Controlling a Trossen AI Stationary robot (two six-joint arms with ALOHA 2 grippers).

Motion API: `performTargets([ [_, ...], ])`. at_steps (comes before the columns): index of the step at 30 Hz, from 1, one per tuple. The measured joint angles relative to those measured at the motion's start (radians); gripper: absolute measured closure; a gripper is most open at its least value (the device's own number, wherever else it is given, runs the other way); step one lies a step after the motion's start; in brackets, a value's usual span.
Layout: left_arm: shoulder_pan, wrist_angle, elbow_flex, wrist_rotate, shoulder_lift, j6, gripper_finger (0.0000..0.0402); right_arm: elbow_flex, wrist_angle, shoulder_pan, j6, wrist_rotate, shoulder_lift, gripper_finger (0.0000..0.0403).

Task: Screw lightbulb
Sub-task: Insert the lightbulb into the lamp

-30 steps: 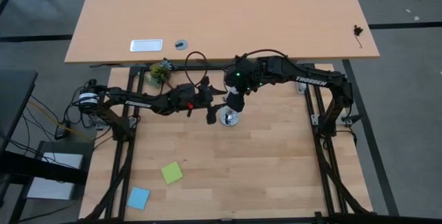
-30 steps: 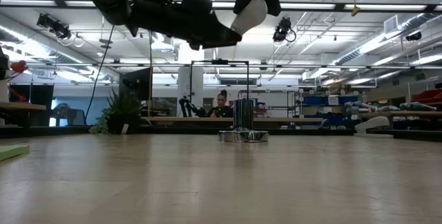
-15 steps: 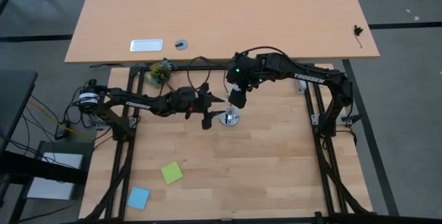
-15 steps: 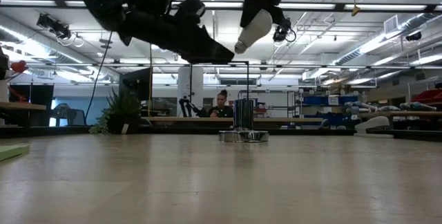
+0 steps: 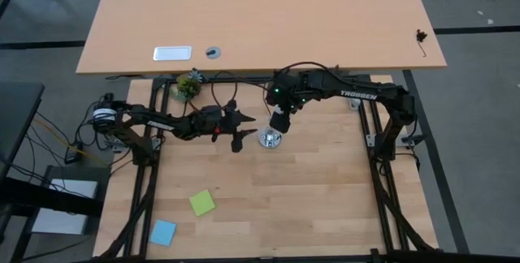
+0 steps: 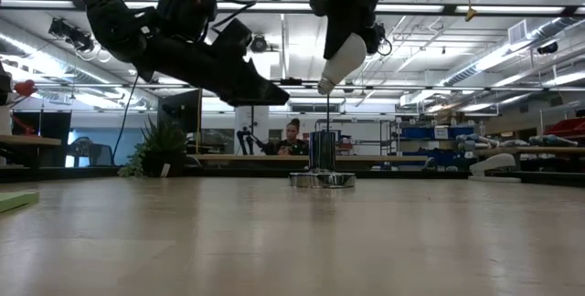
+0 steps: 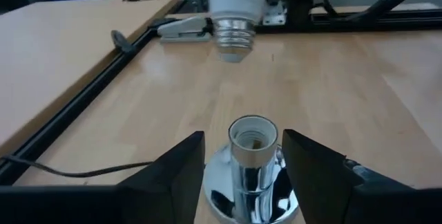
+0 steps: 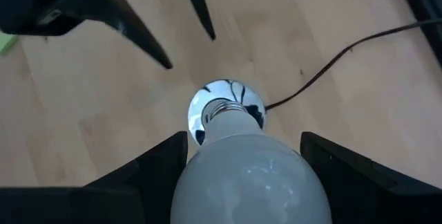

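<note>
My right gripper (image 8: pixel 243 137) is shut on the white frosted lightbulb (image 6: pixel 344 57), which hangs screw base (image 7: pixel 233 34) down above the silver socket (image 6: pixel 322 154). The socket stands on its round disc (image 5: pixel 270 139) on the table, with a black cord (image 8: pixel 324 61) running away from it. My left gripper (image 5: pixel 240 131) is open and empty, raised off the table just left of the socket. In the left wrist view its fingers (image 7: pixel 176 175) frame the socket (image 7: pixel 253 162) without touching it. My right gripper pinches the bulb's wide glass globe (image 8: pixel 242 175) between its two fingers (image 8: pixel 148 175). The fingers come from above, pointing down. The bulb is lifted clear, slightly tilted, its screw base (image 6: pixel 324 86) lowest, a short way above the socket's mouth.
A green sticky note (image 5: pixel 202 203) and a blue one (image 5: pixel 162 231) lie at the near left. A small plant (image 5: pixel 188 84) stands at the far left edge. A second table (image 5: pixel 325 19) lies beyond. A person (image 6: pixel 294 136) shows far behind in the low view.
My right gripper has gone down toward the socket with the bulb, whose screw base now hangs lower and closer over the socket's mouth. My left gripper has drawn back toward the table's left, away from the socket, and sunk a little.
</note>
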Motion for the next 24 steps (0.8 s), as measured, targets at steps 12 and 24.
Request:
performTargets([
  [12,0.007,0.192,0.031,-0.048,0.247,-0.013,0.0254,-0.002,0.030,0.027,-0.016,-0.032,0.014,0.0125],
  [24,0.014,0.189,0.153,-0.076,0.401,0.003,0.0288,-0.002,-0.012,0.029,-0.055,-0.041,0.078,0.0125],
])
